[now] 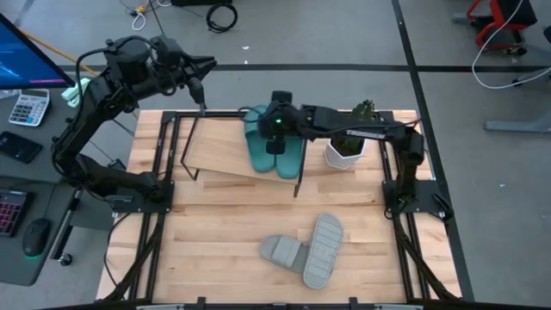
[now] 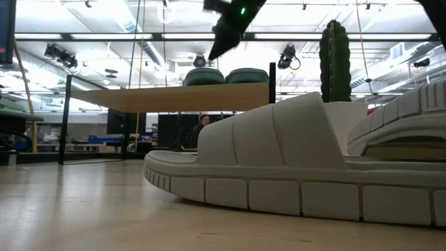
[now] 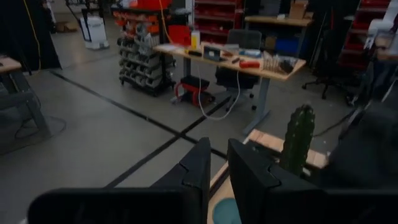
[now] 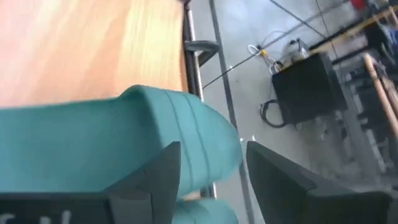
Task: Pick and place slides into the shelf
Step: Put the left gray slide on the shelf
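You are looking at the right end effector (image 1: 277, 129) hanging just above the two teal slides (image 1: 275, 148) at the right end of the shelf (image 1: 225, 148). In the right wrist view its fingers (image 4: 163, 180) are standing apart with a clear gap between them, and the rounded end of one teal slide (image 4: 112, 143) is lying just beside the near finger, not clamped by it. Judge this as a release: nothing is being held.

You are seeing the left end effector (image 1: 200, 79) waiting beyond the shelf's left rear corner, past the desk (image 1: 224, 241) edge. In the left wrist view its fingers (image 3: 198, 163) are standing narrow, with only a slim gap, and nothing is showing between them.

Status of the work:
- Done: both teal slides are sitting side by side on the shelf plank, touching or nearly so. The low view is confirming two rounded teal tops (image 2: 224, 76) above the plank.
- Left: both grey slides (image 1: 303, 250) are lying on the desk near its front edge, well apart from the shelf, one leaning against the other.

You are therefore about halfway. The left portion of the plank is showing bare wood, so room is remaining for the grey pair. A potted cactus (image 1: 349, 142) is standing just beside the shelf's right end; treat it as an obstacle when the arm is travelling.
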`<state>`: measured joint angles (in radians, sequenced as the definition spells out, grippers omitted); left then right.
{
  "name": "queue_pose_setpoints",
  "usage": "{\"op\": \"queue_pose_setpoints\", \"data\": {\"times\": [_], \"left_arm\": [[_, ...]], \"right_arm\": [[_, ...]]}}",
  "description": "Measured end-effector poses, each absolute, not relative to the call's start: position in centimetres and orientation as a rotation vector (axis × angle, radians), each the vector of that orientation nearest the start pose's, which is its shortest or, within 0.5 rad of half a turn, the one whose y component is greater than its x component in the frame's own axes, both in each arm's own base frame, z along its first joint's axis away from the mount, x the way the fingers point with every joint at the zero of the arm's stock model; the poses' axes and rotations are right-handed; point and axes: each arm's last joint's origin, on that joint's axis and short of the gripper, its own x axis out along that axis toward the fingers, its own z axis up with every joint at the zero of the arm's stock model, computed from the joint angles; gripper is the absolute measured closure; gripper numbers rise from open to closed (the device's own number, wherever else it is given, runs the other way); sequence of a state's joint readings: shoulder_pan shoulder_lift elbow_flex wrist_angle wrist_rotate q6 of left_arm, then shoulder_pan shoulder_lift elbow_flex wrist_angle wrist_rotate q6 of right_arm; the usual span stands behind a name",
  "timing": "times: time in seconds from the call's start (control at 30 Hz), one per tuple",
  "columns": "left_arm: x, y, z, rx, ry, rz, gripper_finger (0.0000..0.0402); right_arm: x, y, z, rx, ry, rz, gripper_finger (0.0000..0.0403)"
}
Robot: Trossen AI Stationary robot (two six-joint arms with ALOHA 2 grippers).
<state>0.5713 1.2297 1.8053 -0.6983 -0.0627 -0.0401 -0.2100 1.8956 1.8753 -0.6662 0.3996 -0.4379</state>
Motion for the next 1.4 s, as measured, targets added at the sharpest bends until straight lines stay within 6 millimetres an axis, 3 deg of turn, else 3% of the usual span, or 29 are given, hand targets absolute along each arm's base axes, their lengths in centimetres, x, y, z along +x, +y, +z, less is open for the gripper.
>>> {"op": "queue_pose_setpoints", "data": {"times": [0.13, 0.3, 0.43, 0.6, 0.73, 0.93, 1.1, 1.23, 1.4], "left_arm": [[17.0, 11.1, 51.8, -0.084, 0.163, 0.632, 0.0334], [17.3, 11.2, 51.0, -0.097, 0.238, 0.595, 0.033], [17.6, 11.3, 50.2, -0.093, 0.316, 0.535, 0.0336], [17.8, 10.8, 49.6, -0.091, 0.378, 0.469, 0.0344], [18.1, 9.5, 48.7, -0.151, 0.475, 0.408, 0.0343], [19.0, 6.0, 47.8, -0.212, 0.584, 0.256, 0.0352], [20.7, 1.8, 46.9, -0.206, 0.592, 0.118, 0.0378], [22.2, -1.6, 44.7, -0.218, 0.616, 0.086, 0.0396], [23.7, -5.5, 40.4, -0.288, 0.667, 0.06, 0.0387]], "right_arm": [[38.4, -8.5, 37.6, -0.275, 0.795, -0.466, 0.0219], [35.1, -5.8, 37.8, -0.062, 0.972, -0.411, 0.0237], [32.7, -3.3, 38.4, -0.064, 1.08, -0.364, 0.0257], [29.5, -1.4, 40.4, -0.028, 1.072, -0.345, 0.0282], [26.4, 0.2, 40.8, 0.056, 1.056, -0.346, 0.0294], [21.8, 3.4, 37.8, 0.207, 1.074, -0.369, 0.0301], [19.4, 6.9, 35.2, 0.372, 0.959, -0.348, 0.0304], [18.9, 10.0, 33.8, 0.47, 0.825, -0.276, 0.0307], [18.5, 13.5, 31.4, 0.524, 0.832, -0.228, 0.0308]]}}
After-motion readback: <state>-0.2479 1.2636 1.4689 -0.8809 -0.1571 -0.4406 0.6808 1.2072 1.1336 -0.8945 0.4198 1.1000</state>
